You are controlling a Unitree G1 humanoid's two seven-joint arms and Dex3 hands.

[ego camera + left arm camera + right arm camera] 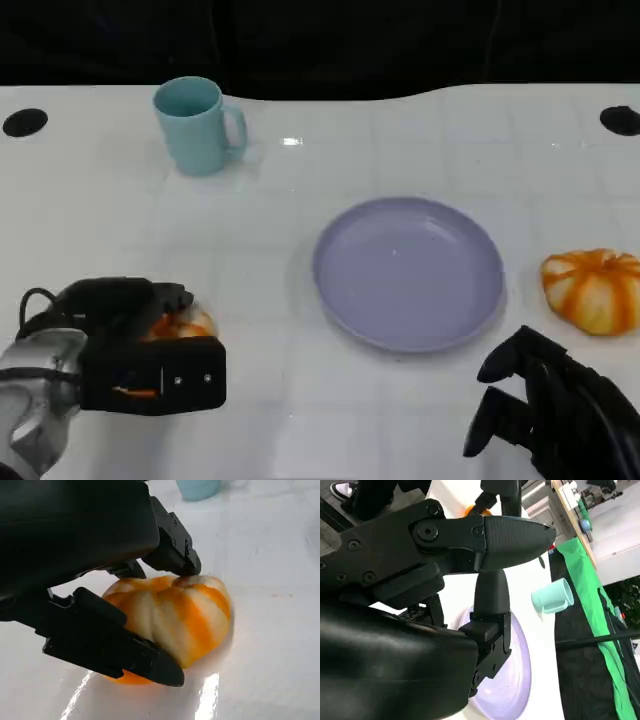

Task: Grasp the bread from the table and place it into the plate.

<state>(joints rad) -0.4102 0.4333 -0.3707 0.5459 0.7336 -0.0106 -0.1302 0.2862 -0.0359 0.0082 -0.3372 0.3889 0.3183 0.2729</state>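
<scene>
An orange-and-white striped bread (185, 323) sits on the white table at the near left. My left hand (130, 345) wraps around it. In the left wrist view the bread (180, 615) rests on the table, with one finger on its top and the thumb (115, 650) along its near side. The lilac plate (410, 272) lies in the middle with nothing on it. My right hand (555, 410) hovers near the table's front right, fingers loosely apart and holding nothing. The right wrist view shows the plate (512, 680) beyond that hand's fingers (510, 535).
A second striped bread (595, 290) lies right of the plate, near the table's right edge. A pale blue mug (197, 125) stands at the back left. Two dark round holes (25, 122) mark the far corners of the table.
</scene>
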